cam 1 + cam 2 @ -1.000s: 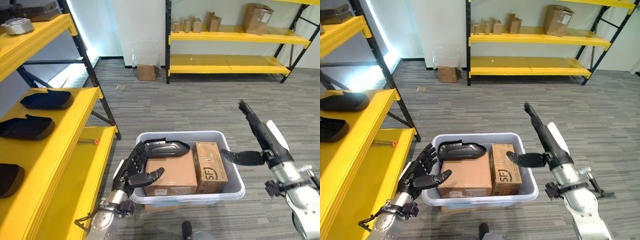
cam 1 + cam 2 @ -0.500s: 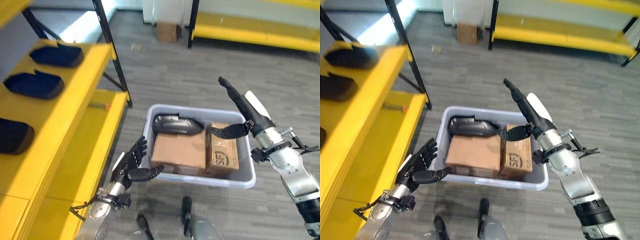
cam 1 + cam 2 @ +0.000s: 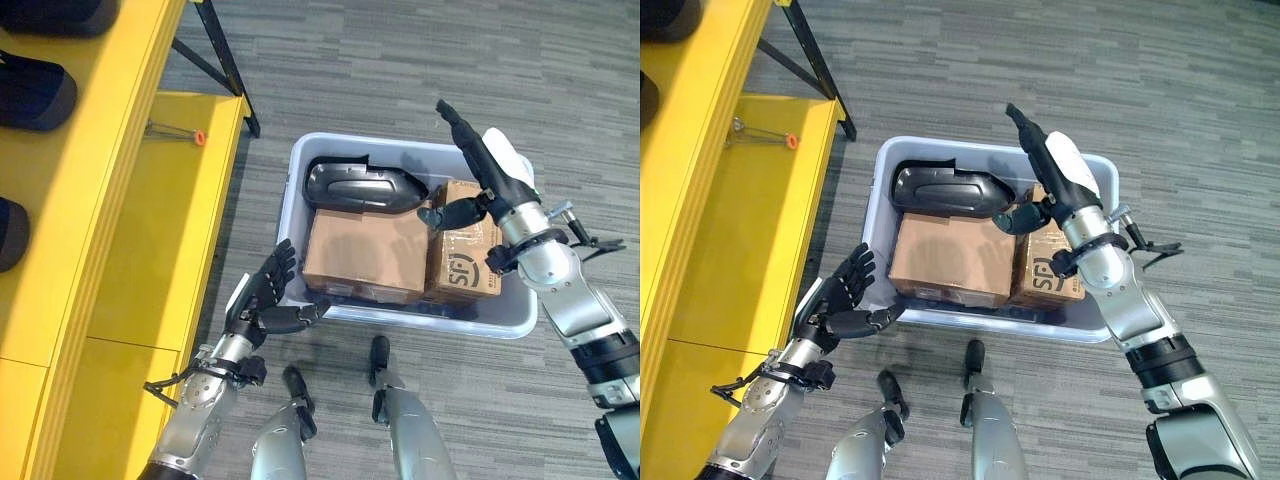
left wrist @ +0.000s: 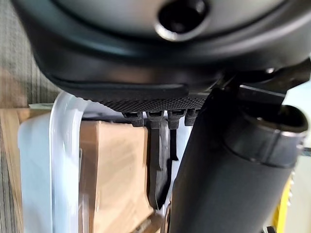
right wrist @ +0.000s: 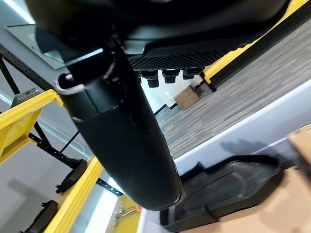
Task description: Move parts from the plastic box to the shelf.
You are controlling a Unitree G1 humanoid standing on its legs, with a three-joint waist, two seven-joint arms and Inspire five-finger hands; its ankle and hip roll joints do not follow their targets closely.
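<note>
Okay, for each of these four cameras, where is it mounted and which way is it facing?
Left eye view: head, looking down at the pale plastic box; both arms, left hand open.
Right eye view: head, same scene; right hand open above the black moulded part.
Left wrist view: along the left hand toward the brown cardboard box.
Right wrist view: along the right hand toward the part.
All share the box.

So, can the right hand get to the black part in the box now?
Probably yes: the right hand is open above the box, and the black part lies uncovered on top of the cartons.
</note>
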